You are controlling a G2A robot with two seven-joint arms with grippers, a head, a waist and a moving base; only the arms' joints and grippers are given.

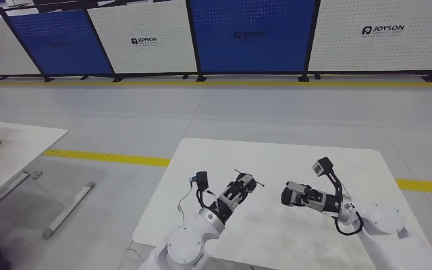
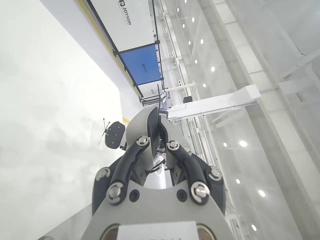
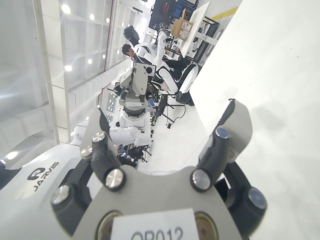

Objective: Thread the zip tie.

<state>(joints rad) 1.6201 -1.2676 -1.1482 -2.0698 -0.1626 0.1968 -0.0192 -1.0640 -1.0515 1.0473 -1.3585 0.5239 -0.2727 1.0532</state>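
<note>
Two arms working over a white tabletop, one gripping a zip tie.
The tabletop is spreading wide beyond both arms, with its rounded far edge lying well ahead of them and its side edges well apart from the grippers. The right gripper is holding its fingers apart, pointing toward the left gripper nearby. The left gripper is clamping the thin, straight black zip tie, which is sticking out past its fingertips.

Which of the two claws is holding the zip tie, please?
The left claw: it is shut on the black zip tie, whereas the right claw stands open and empty.
</note>
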